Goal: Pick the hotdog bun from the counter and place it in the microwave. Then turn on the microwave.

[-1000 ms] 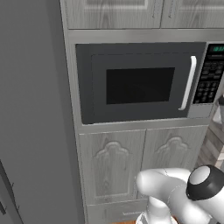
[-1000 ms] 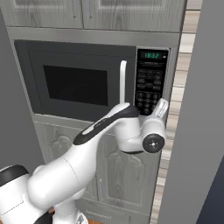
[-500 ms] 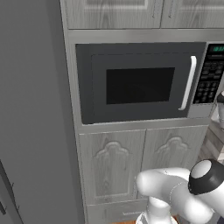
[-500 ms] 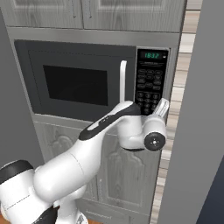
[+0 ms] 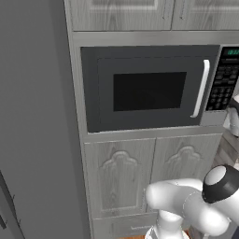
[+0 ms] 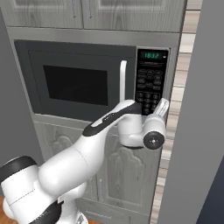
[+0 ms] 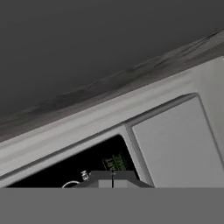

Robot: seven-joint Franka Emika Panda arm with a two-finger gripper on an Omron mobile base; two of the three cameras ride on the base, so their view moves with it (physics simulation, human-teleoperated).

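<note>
The microwave [image 6: 87,83] stands door shut, the bun out of sight, presumably inside, and the clenched, empty jaws of the gripper [image 7: 113,180] meet its keypad [image 6: 151,83], so only starting remains.

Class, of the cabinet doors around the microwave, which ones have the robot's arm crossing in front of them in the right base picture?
Both lower cabinet doors beneath the microwave; the arm overlaps them, the upper doors stay clear.

The microwave [image 6: 87,81] has its door shut, white handle [image 6: 123,81] upright. At the keypad [image 6: 150,85], about 5 o'clock of it, the white arm's [image 6: 78,159] hand presses close, green display [image 6: 152,55] lit above.
</note>
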